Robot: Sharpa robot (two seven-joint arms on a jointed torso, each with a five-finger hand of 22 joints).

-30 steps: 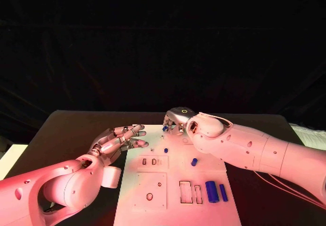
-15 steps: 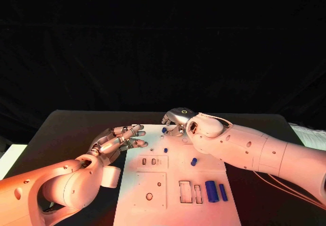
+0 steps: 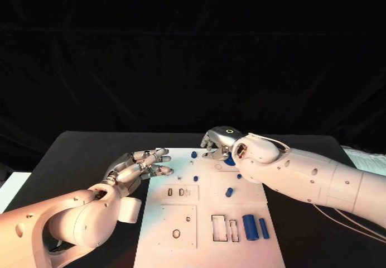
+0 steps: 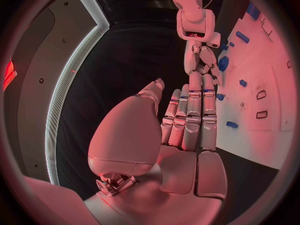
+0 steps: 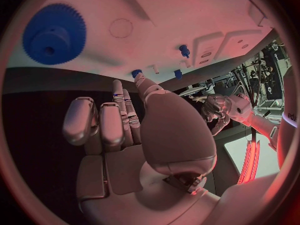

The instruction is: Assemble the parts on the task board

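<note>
The white task board [image 3: 207, 204] lies in the middle of the table. My right hand [image 3: 216, 144] hovers over its far end with its fingers pointing down and nothing in them. A blue gear [image 3: 229, 160] lies flat on the board [image 5: 181, 15] just beside that hand, partly hidden behind my forearm; the gear [image 5: 53, 35] is apart from the fingers [image 5: 119, 115]. Small blue pegs [image 3: 194, 154] [image 3: 196, 178] stand on the board. My left hand [image 3: 143, 165] hovers at the board's left edge, fingers [image 4: 190, 115] stretched out and empty.
A short blue part [image 3: 230, 192] lies mid-board, and two blue cylinders [image 3: 251, 227] [image 3: 265, 228] lie near the right front, next to rectangular slots [image 3: 220, 228]. Black table [image 3: 80, 162] shows on both sides of the board.
My right hand and forearm have shifted to the right, and the blue gear now shows on the board beside them. The left hand has barely moved.
</note>
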